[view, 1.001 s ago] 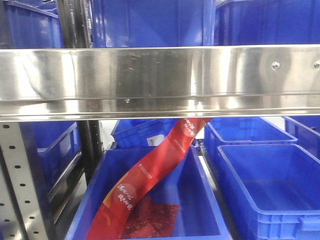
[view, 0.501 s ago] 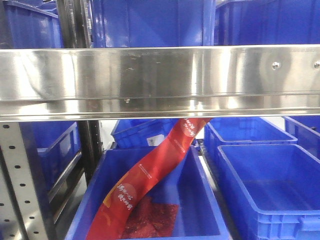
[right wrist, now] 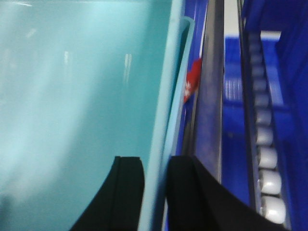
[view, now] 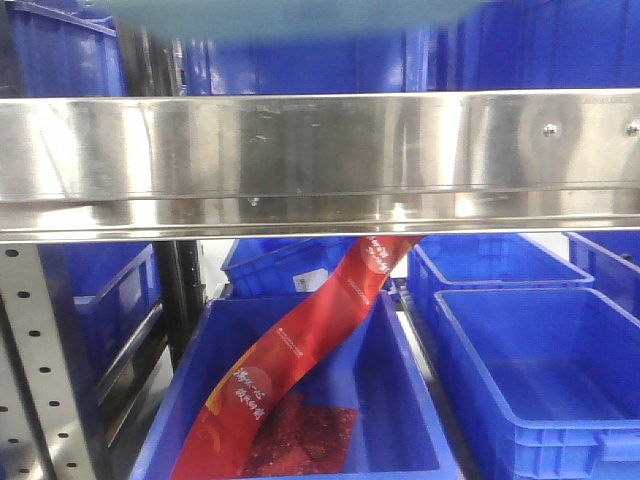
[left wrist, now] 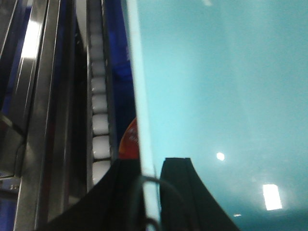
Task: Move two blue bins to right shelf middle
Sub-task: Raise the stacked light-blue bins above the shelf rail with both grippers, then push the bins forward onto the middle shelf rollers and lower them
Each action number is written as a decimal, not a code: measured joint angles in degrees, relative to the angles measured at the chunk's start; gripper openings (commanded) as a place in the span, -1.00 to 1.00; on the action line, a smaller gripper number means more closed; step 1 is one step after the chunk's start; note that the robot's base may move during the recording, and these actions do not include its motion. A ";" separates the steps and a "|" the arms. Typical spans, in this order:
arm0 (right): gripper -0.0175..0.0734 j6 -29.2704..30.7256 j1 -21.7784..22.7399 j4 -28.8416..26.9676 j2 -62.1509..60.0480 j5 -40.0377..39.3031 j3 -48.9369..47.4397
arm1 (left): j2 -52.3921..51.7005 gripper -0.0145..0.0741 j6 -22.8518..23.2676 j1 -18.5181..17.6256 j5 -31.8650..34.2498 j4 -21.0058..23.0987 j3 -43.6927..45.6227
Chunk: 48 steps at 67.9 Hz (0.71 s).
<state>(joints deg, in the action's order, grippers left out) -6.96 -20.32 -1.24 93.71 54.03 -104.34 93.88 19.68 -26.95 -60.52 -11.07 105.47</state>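
Note:
A pale sky-blue bin (view: 300, 15) shows as a blurred band along the top edge of the front view, above the steel shelf beam. Its smooth inside fills the left wrist view (left wrist: 216, 72) and the right wrist view (right wrist: 77, 86). My left gripper (left wrist: 150, 163) is shut on the bin's left wall, one black finger inside and one outside. The right gripper (right wrist: 155, 161) is shut on the opposite wall in the same way. A second pale edge (right wrist: 183, 57) runs beside that wall. I cannot tell whether it is the rim or another bin nested there.
A wide steel shelf beam (view: 320, 160) crosses the front view. Dark blue crates (view: 540, 370) stand above and below it. One crate (view: 400, 400) holds a long red packaging strip (view: 300, 350). White roller tracks (left wrist: 98, 120) (right wrist: 264, 144) run close beside the bin on each side.
The pale blue bin has come into the top edge of the front view, where only dark blue crates showed before. The shelf, crates and red strip have not moved.

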 measured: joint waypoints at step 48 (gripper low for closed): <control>0.64 0.41 0.11 0.23 8.55 -0.91 -1.67 | 7.03 0.69 -0.10 0.10 7.15 -4.05 -0.02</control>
<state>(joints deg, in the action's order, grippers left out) -6.55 -20.21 -1.01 102.27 53.12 -106.01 100.91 19.58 -26.85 -53.37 -15.13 105.45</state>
